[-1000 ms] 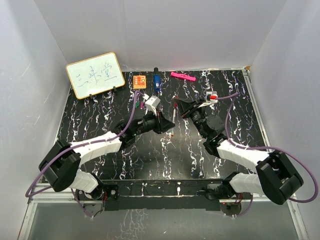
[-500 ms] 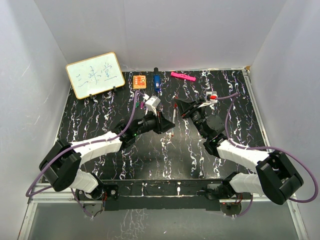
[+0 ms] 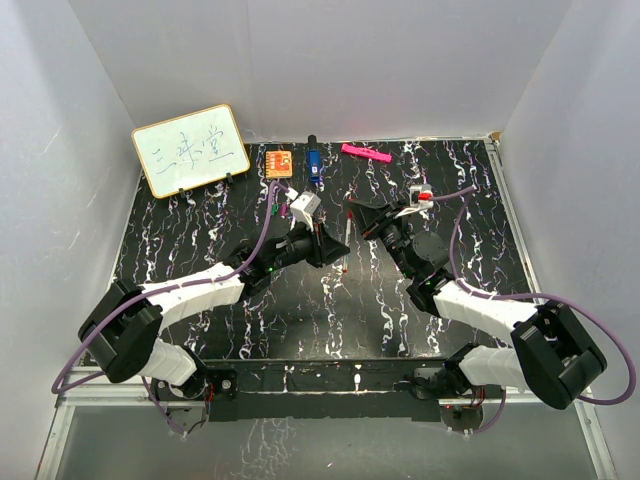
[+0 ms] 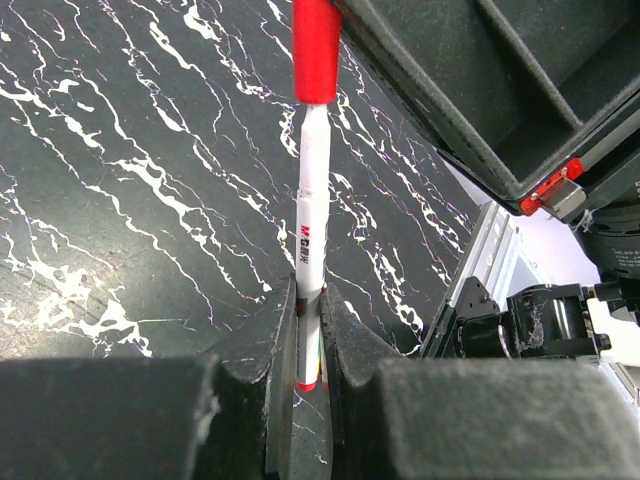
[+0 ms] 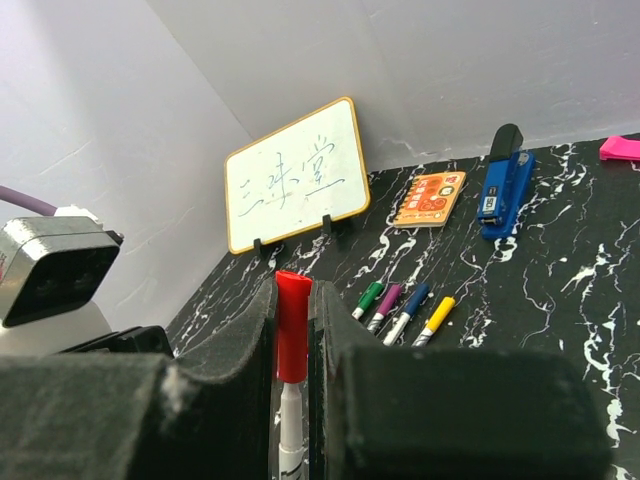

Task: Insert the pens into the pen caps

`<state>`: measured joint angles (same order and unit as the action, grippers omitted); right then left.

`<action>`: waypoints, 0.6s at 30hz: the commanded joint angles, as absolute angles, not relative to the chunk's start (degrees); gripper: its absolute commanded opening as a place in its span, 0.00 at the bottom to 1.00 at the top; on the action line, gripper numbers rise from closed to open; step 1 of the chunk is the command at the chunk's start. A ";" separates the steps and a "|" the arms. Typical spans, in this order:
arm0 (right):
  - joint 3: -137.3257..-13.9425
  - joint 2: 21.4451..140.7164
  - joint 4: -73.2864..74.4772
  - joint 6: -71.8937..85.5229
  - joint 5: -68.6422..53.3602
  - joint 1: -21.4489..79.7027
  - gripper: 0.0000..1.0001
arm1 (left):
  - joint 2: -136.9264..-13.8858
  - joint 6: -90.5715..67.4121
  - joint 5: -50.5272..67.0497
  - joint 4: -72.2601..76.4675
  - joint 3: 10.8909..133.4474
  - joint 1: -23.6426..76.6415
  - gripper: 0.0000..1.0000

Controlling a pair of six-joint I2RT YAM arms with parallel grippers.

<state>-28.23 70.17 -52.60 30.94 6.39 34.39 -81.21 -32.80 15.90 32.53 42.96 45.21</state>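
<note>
Overhead, both arms reached to the middle of the marbled table (image 3: 200,290) and met there. The left gripper (image 3: 338,252) and right gripper (image 3: 354,214) faced each other almost tip to tip. The thin white pen (image 3: 346,236) bridged them above the table, one arm apparently steadying the barrel while the other worked the cap.

From the left wrist, the left fingers (image 4: 277,335) were pressed onto the lower barrel, its red tail end showing between them. That low grip left the upper length free and aimed at the opposite gripper. The red cap (image 4: 316,48) sat on the far tip in line with the barrel, with the pen's narrow white neck still bare between them. It was not yet fully home.

From the right wrist, the right fingers (image 5: 250,350) were pinched on the cap's sides, the white barrel emerging beneath. That hold probably suited pushing along the pen's axis. Beyond lay four other pens (image 5: 388,300) side by side on the table, wearing green, purple, blue and yellow caps. By that showing, this looked like the last pair. Farther back stood a whiteboard (image 5: 295,175), an orange square (image 5: 430,198) and a blue stapler (image 5: 500,180).
</note>
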 commanded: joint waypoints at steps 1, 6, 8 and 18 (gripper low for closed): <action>-27.60 69.88 -55.28 31.84 4.93 34.77 0.00 | -80.74 -32.97 15.56 34.53 44.20 45.46 0.00; -27.26 70.14 -55.31 32.68 3.83 35.06 0.00 | -80.97 -33.25 14.49 34.95 44.55 45.42 0.00; -27.17 69.99 -54.93 32.70 3.58 35.14 0.00 | -80.52 -33.29 13.32 35.09 44.44 45.44 0.00; -26.20 69.56 -53.55 32.42 0.62 35.20 0.00 | -76.43 -32.72 9.23 38.53 44.03 45.35 0.00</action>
<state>-27.05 70.24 -52.16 32.12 3.36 34.81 -80.53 -33.30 11.57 33.87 42.96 45.25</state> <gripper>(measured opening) 0.086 0.086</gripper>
